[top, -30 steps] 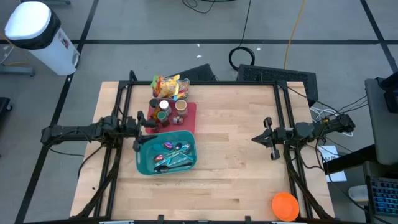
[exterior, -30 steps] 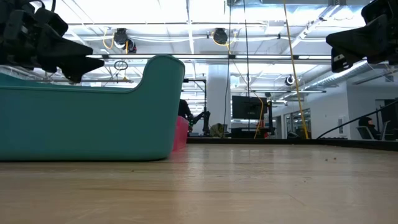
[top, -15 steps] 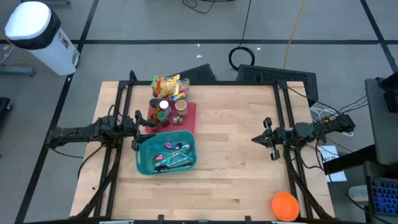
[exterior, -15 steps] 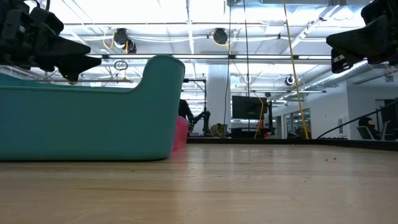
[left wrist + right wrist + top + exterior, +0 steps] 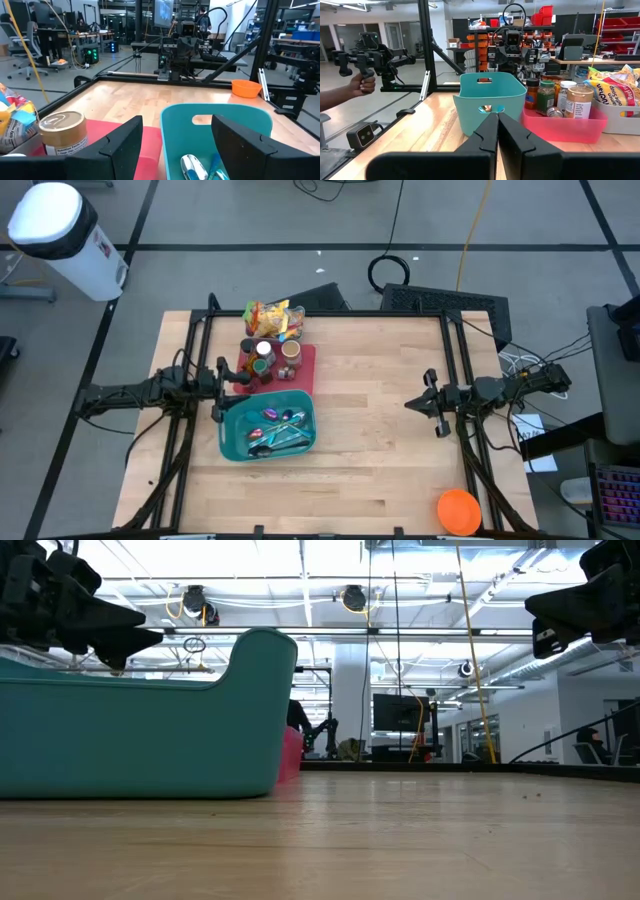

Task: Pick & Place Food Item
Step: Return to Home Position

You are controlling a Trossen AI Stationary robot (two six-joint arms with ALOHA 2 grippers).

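A red tray at the table's far left holds several jars; one tan-lidded jar shows in the left wrist view. Behind it lies a pile of snack bags. A teal bin with several small items stands in front of the tray. My left gripper is open and empty. It hovers at the bin's left rim, pointing toward the table's right, and the bin shows between its fingers. My right gripper is shut and empty, above the table's right half, pointing at the bin.
An orange bowl sits at the table's near right corner. Black frame rails run along both sides of the table. Bare wood lies between the bin and my right gripper. A person's hand holds a device beyond the table.
My left gripper has barely moved, staying open. Nothing else has moved.
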